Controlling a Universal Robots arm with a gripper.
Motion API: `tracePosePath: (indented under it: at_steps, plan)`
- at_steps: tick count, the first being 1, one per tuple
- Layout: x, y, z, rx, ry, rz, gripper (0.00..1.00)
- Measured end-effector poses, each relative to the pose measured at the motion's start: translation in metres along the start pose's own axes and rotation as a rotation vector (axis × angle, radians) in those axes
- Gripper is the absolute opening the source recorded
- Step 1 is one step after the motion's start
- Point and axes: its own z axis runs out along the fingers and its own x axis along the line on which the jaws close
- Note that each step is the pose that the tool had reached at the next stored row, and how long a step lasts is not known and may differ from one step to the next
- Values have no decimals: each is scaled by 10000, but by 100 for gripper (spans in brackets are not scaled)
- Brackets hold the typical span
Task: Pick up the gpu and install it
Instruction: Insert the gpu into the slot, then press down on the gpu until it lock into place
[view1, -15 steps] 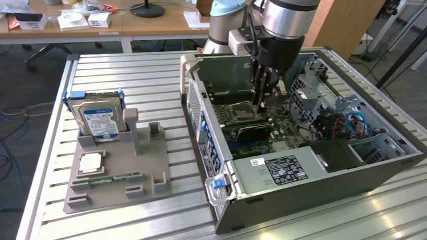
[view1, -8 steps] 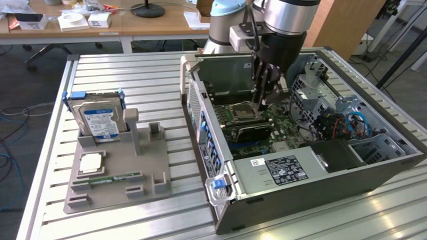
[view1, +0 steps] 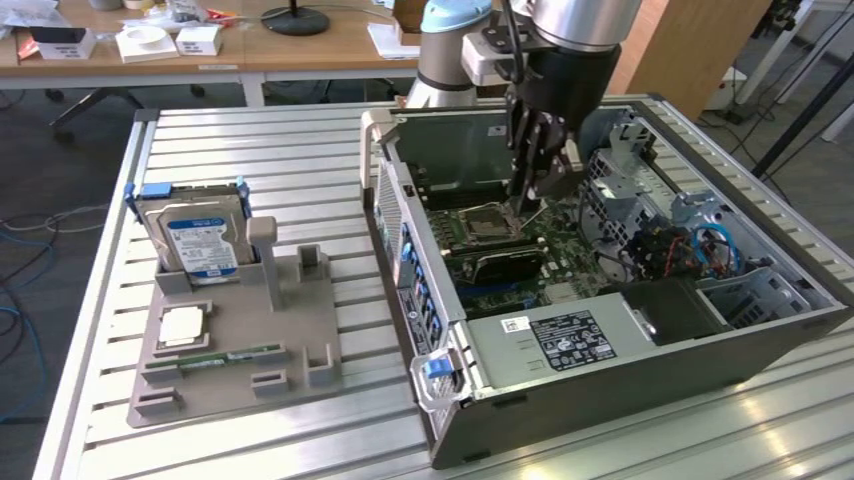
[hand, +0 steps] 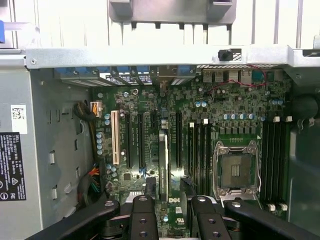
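GPU (hand: 163, 165) — one card, edge-on, in a slot on the motherboard (hand: 225, 110). Tray (view1: 227, 390) — one hard drive (view1: 200, 238), one memory stick (view1: 220, 357).

Silver arm (view1: 581, 20), seemingly pale-blue joint cap (view1: 447, 14), black screw-studded gripper (hand: 169, 205)

The arm (view1: 577, 40) reaches straight down from above, its wrist vertical. The gripper (view1: 537, 190) points downward, its two dark fingers (hand: 145, 215) partly apart with nothing held between them.
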Motion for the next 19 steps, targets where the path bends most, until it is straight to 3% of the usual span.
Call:
tracePosePath:
  at_steps: [19]
  plan:
    - [0, 0, -5, 1, -1, 5, 33]
